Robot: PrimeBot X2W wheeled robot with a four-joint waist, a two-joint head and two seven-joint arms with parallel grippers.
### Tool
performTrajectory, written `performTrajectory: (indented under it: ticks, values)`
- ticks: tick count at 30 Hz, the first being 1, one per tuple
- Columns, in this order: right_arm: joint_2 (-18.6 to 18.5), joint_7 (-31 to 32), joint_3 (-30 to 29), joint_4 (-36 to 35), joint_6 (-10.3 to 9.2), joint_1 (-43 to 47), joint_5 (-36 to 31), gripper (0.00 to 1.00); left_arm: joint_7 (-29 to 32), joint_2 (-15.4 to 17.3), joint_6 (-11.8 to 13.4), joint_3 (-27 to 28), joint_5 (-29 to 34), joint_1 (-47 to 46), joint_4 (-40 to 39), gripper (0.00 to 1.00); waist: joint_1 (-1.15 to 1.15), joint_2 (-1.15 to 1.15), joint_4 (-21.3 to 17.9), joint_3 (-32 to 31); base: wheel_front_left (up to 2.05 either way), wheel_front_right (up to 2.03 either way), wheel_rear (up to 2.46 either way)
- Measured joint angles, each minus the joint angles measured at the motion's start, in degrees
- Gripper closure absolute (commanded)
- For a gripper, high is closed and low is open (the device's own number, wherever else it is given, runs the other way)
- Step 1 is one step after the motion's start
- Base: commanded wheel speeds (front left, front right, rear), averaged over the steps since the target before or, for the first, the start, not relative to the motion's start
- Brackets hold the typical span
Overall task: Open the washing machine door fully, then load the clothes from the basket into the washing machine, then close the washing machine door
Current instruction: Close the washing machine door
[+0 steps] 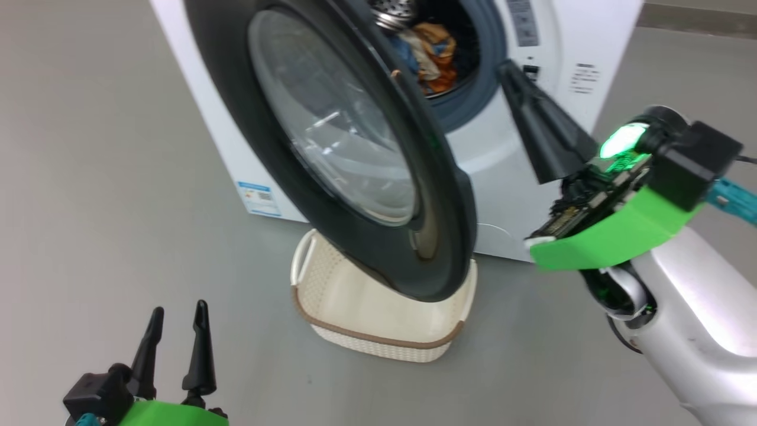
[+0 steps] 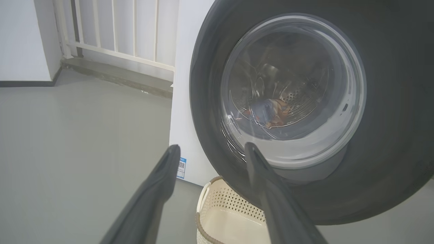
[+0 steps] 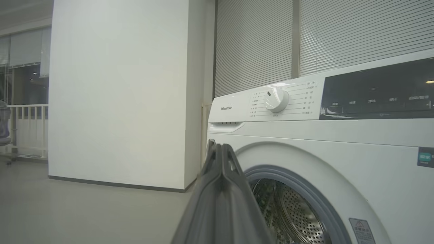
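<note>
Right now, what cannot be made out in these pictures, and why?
- Head view: the washing machine door covers the far side of the basket; anything lying there is hidden.
- Head view: the door and top edge cut the clothes; their number is unclear.
- Left wrist view: the door glass blurs the clothes.
- Head view: print on the blue label sticker is too small.
- Right wrist view: the right gripper hides part of the drum.

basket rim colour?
Brown, woven-look rim on the cream-white perforated basket; clearest in the head view.
</note>
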Motion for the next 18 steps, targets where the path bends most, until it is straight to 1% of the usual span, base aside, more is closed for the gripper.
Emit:
performTrajectory:
  ticks: [4, 10, 14, 18]
  values:
    - [-0.2, 0.0, 4.9, 1.1, 0.0, -1.8, -0.1, 1.0, 0.0, -0.3, 0.0, -0.4, -0.1, 0.0, 0.1, 0.0, 0.0, 0.0, 2.7, 0.1, 0.0, 0.0, 0.0]
    - [-1.9, 0.0, 13.3, 6.1, 0.0, -2.0, -0.1, 1.0, 0.0, -0.7, 0.0, -0.7, -0.6, 0.0, 0.2, 0.0, 0.0, 0.0, 6.7, 0.5, 0.0, 0.0, 0.0]
    - [-2.3, 0.0, 16.6, 8.9, 0.0, -1.0, -0.1, 1.0, 0.0, -0.9, 0.0, -0.6, -0.7, 0.0, 0.3, 0.0, 0.0, 0.0, 8.7, 1.0, 0.0, 0.0, 0.0]
    - [-2.7, 0.0, 19.1, 12.2, 0.0, 0.4, -0.1, 1.0, 0.0, -1.3, 0.0, -0.7, -0.7, 0.0, 0.3, 0.0, 0.0, 0.0, 9.8, 1.5, 0.0, 0.0, 0.0]
